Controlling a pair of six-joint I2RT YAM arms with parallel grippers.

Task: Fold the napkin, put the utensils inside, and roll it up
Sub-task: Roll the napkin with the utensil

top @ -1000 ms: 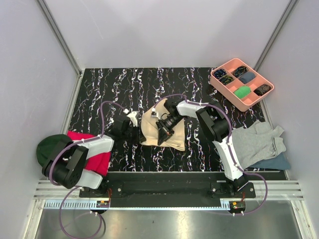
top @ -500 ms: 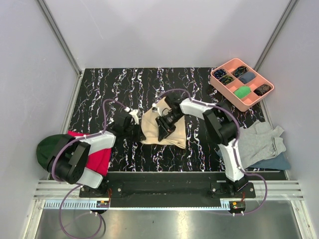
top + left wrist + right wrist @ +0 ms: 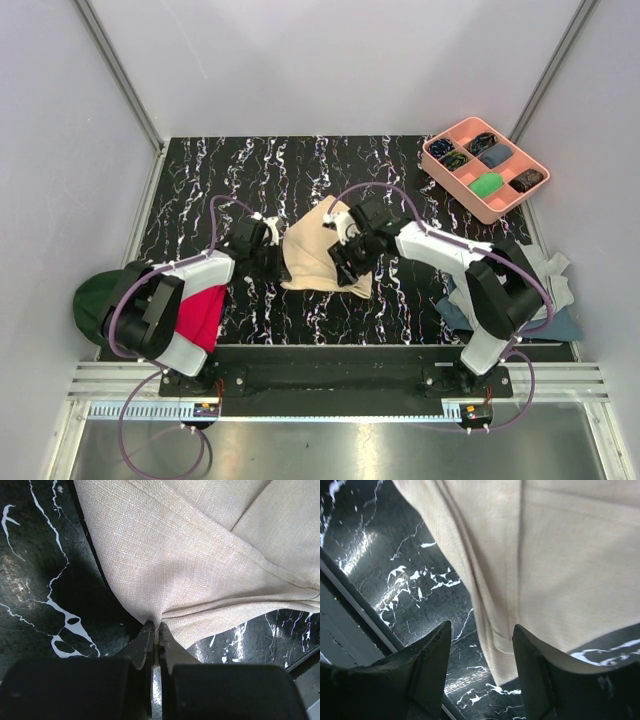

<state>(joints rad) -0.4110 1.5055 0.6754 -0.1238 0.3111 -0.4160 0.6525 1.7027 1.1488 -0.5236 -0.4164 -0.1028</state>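
The beige napkin [image 3: 315, 250] lies folded and rumpled on the black marbled table [image 3: 250, 170], between my two grippers. My left gripper [image 3: 277, 262] is at its left edge and is shut on a pinch of that edge. In the left wrist view the cloth [image 3: 200, 555] bunches into the closed tips [image 3: 156, 626]. My right gripper [image 3: 347, 268] hovers open over the napkin's near right corner. In the right wrist view the napkin [image 3: 560, 570] passes between the spread fingers [image 3: 482, 627], with nothing gripped. The utensils are out of view.
A pink compartment tray [image 3: 485, 168] with small items stands at the back right. Grey and blue cloths [image 3: 520, 285] lie under the right arm. A red cloth [image 3: 200, 315] and a dark green cap [image 3: 100, 300] sit at the near left. Walls enclose the table.
The left gripper closed on the napkin's left edge. The right gripper opened, let go of the napkin and shifted toward its near right corner, and the right arm swung outward.
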